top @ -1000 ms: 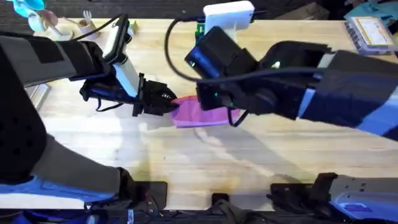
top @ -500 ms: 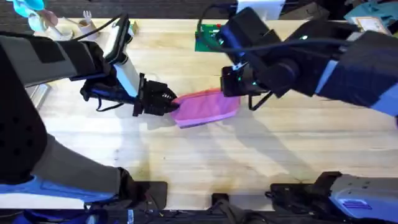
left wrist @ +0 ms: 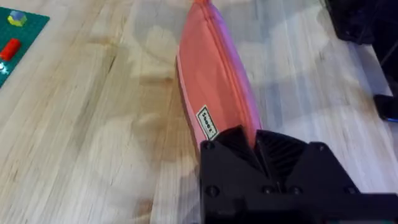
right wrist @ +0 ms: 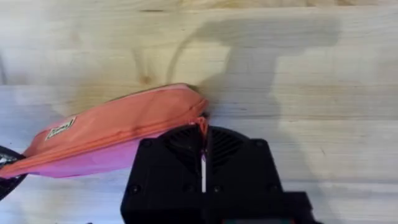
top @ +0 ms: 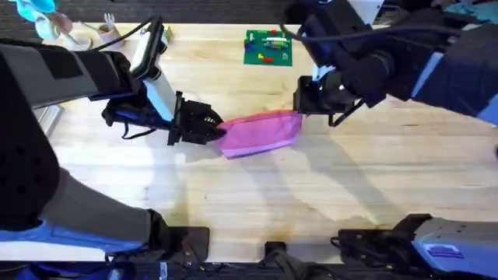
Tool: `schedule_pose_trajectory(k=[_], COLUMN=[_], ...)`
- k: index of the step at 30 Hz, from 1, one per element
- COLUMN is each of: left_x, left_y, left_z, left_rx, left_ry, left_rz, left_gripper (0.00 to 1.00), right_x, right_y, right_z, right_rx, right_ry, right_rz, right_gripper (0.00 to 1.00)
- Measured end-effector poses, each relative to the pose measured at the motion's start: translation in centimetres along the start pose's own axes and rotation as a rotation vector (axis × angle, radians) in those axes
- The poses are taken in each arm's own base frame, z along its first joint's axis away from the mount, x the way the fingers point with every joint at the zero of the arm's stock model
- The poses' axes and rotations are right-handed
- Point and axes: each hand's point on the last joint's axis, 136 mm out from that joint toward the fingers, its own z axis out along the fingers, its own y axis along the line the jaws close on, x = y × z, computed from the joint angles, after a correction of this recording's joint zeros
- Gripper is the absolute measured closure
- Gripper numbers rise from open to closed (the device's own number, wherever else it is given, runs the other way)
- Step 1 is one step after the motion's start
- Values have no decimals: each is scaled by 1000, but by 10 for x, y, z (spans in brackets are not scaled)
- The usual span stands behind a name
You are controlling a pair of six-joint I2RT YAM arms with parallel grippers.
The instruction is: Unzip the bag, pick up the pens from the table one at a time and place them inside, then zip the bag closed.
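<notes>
With the left gripper (top: 212, 129) clamping the left end of the pink soft fabric pouch (top: 261, 132) mid-table, the right gripper (top: 305, 105) is pinching the zipper tab (right wrist: 202, 127) at its right end, needing a straight, level pull.

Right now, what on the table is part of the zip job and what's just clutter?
In play:
- pink bag, zipper looks closed along its length
- left gripper, shut on the bag's near end
- right gripper, shut on the zipper pull at the other end

Lying about:
- green board with coloured bricks
- pale utensils at the table's far left corner
</notes>
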Motion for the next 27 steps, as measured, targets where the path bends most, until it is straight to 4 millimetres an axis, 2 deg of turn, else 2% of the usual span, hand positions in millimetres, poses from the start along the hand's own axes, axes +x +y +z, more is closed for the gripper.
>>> schedule_pose_trajectory(k=[3,6,14,18,27], left_x=[-2,-3,-3,-2,-2], left_y=[0,0,-1,-1,-1], left_z=[1,1,2,2,2], left_rx=[1,2,4,5,5], left_ry=[-10,-12,-14,-12,-12], left_rz=[1,2,3,2,2], left_gripper=[958,958,958,958,958], right_x=[-2,2,19,31,27], right_y=[-5,-17,-30,-43,-45], right_z=[2,14,40,52,55], right_rx=[-8,-9,-11,15,9], right_ry=[13,39,41,55,37], right_rz=[27,68,96,111,119], right_gripper=[970,970,969,969,969])
